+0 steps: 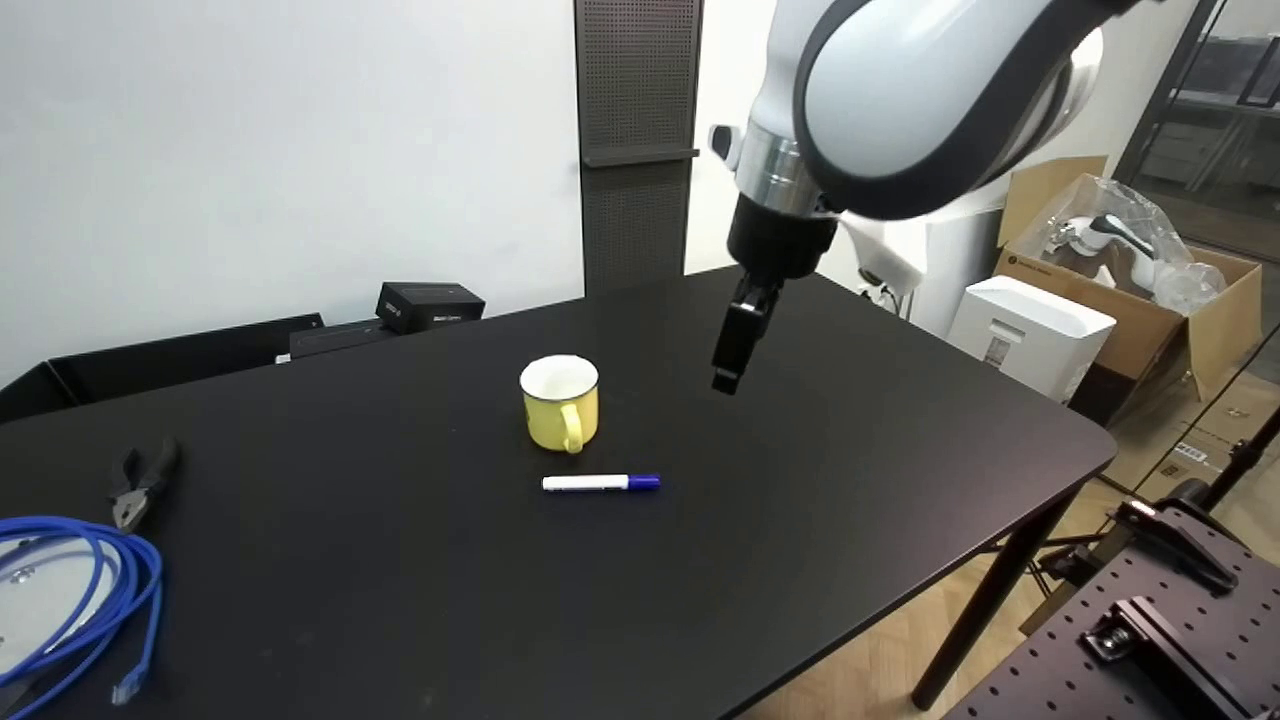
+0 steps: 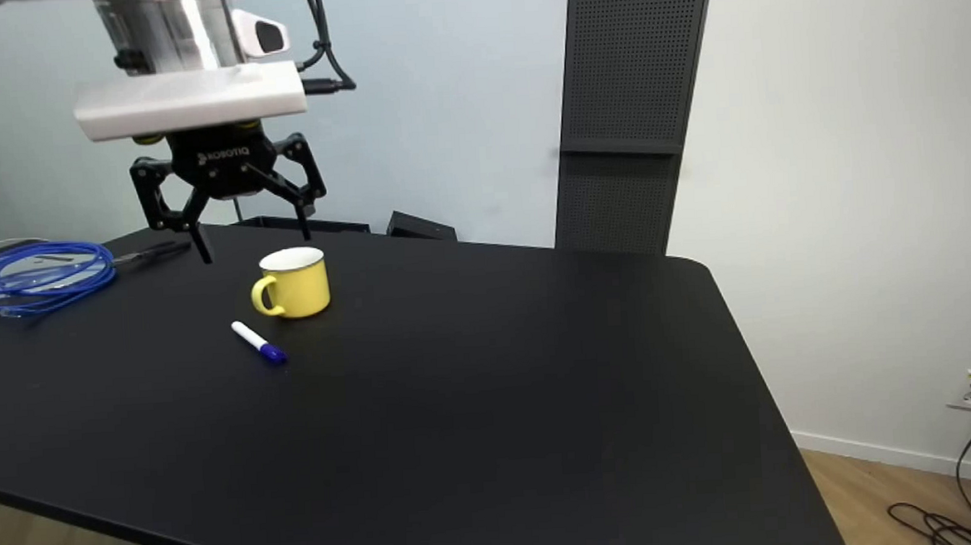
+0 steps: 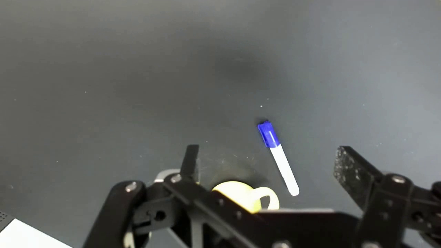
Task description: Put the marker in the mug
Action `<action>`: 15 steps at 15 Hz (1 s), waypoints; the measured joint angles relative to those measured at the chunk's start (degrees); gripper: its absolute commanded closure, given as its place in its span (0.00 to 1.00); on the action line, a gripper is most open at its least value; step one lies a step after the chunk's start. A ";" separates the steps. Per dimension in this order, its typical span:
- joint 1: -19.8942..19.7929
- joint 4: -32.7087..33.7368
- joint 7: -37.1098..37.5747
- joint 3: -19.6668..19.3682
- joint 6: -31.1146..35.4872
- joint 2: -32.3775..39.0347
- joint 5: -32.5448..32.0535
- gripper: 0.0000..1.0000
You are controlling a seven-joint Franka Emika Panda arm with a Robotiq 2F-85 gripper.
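The marker (image 1: 600, 483), with a white barrel and dark blue cap, lies flat on the black table. It also shows in an exterior view (image 2: 258, 342) and in the wrist view (image 3: 280, 160). The yellow mug (image 1: 547, 420) stands upright beside it, apart from it, in both exterior views (image 2: 301, 287). In the wrist view, my gripper's linkage hides much of the mug (image 3: 237, 193). My gripper (image 2: 256, 246) is open and empty, raised above the table. In the wrist view, the marker appears between my spread fingers (image 3: 268, 151), lower down on the table.
A blue coiled cable (image 1: 125, 590) and dark pliers (image 1: 140, 487) lie on the table (image 1: 400, 600), away from the mug. A small black box (image 1: 430, 306) is near the table's far edge. A white box (image 1: 1030, 335) and a cardboard box (image 1: 1110, 295) stand beyond the table.
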 measured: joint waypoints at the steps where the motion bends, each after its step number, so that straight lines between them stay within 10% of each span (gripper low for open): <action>1: 0.01 0.01 1.27 0.85 2.19 1.66 -0.67 0.00; 15: 1.21 6.52 -5.15 5.69 -0.95 14.96 -3.79 0.00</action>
